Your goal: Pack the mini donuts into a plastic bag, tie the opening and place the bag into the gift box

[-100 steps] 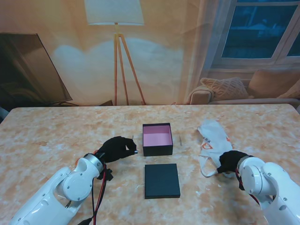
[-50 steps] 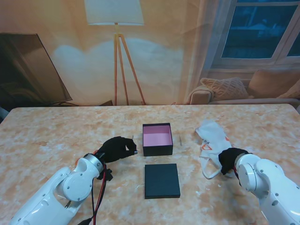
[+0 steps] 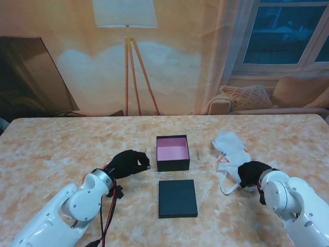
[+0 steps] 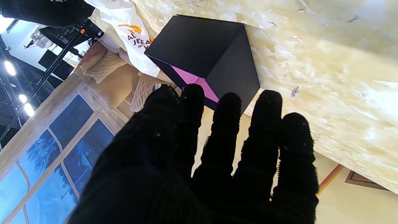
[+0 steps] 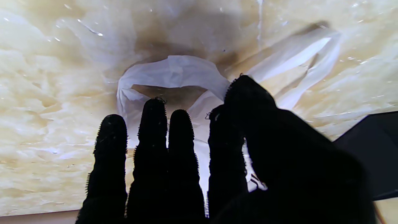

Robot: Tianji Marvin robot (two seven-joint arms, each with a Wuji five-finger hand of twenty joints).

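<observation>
The open gift box [image 3: 172, 152], black with a pink inside, stands mid-table; the left wrist view shows its dark walls [image 4: 202, 59]. Its black lid [image 3: 178, 198] lies flat nearer to me. The white plastic bag [image 3: 231, 150] with orange print lies crumpled to the right of the box. My right hand [image 3: 252, 174] rests on the bag's near end, thumb and fingers part open over the film [image 5: 174, 73]. My left hand [image 3: 128, 163] hovers left of the box, its fingers [image 4: 227, 124] extended and holding nothing. No donuts are visible.
A thin small stick [image 3: 198, 153] lies between the box and the bag. A dark corner [image 5: 373, 146] shows at the edge of the right wrist view; lid or box, I cannot tell. A floor lamp and a sofa stand beyond the table's far edge.
My right hand has shifted slightly left and farther from me; the bag has barely changed. The left hand, box and lid have not moved.
</observation>
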